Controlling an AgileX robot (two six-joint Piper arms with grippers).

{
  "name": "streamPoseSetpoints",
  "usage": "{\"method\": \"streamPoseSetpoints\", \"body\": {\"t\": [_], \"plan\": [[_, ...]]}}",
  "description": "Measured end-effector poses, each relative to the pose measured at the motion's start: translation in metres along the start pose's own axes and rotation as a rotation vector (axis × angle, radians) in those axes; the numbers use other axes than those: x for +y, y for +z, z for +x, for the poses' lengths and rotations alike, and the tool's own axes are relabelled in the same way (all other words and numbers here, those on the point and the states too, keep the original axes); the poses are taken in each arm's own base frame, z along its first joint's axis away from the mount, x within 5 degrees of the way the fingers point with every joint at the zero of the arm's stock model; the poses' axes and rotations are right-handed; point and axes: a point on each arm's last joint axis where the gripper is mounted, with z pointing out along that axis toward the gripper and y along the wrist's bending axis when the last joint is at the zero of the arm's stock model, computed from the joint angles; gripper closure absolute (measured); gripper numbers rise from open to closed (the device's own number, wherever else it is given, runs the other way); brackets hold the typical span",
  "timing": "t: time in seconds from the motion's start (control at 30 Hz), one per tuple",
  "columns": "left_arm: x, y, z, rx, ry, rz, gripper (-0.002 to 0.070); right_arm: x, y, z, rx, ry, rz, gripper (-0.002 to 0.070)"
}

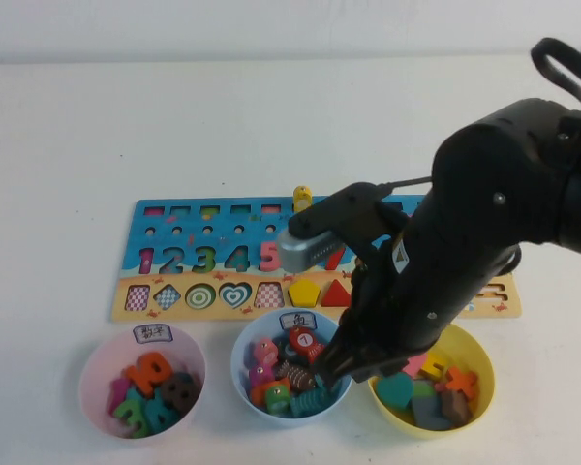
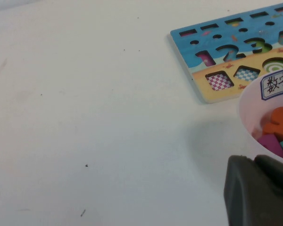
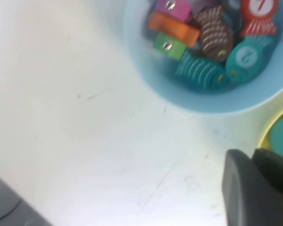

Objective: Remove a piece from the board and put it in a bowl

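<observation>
right gripper (image 1: 341, 373): over the light blue round plastic bowl (image 1: 240, 373); finger state cannot tell
small red wooden fish piece (image 1: 303, 342): in bowl, just beside gripper
left gripper (image 2: 259, 188): beside pink bowl (image 2: 247, 110); cannot tell
risk: arm nudging the bowl, spilling pieces

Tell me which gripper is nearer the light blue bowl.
Right. The right gripper hangs at the light blue bowl, over its rim on the yellow-bowl side. The left gripper sits beyond the pink bowl, at the table's left near corner.

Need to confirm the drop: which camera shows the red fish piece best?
The high view: the red fish piece lies in the blue bowl beside the right gripper. Right wrist view cuts it at the edge. Left wrist view misses it.
</observation>
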Motion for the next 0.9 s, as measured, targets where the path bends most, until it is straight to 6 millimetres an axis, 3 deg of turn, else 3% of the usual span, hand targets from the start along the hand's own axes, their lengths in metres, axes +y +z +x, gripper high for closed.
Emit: {"method": "streamPoseSetpoints", "body": {"t": [0.37, 0.63, 0.9], "plan": [[0.0, 0.0, 0.0, 0.0, 0.0, 0.0, 0.0678, 0.003, -0.031, 0.034, -0.094, 0.021, -0.019, 0.0691], [0.0, 0.0, 0.0, 0.0, 0.0, 0.0, 0.0679, -0.002, -0.05, 0.106, -0.149, 0.022, -0.034, 0.0691], [0.0, 0.0, 0.0, 0.0, 0.0, 0.0, 0.0679, -0.009, -0.051, 0.169, -0.158, -0.05, -0.024, 0.0691]]}}
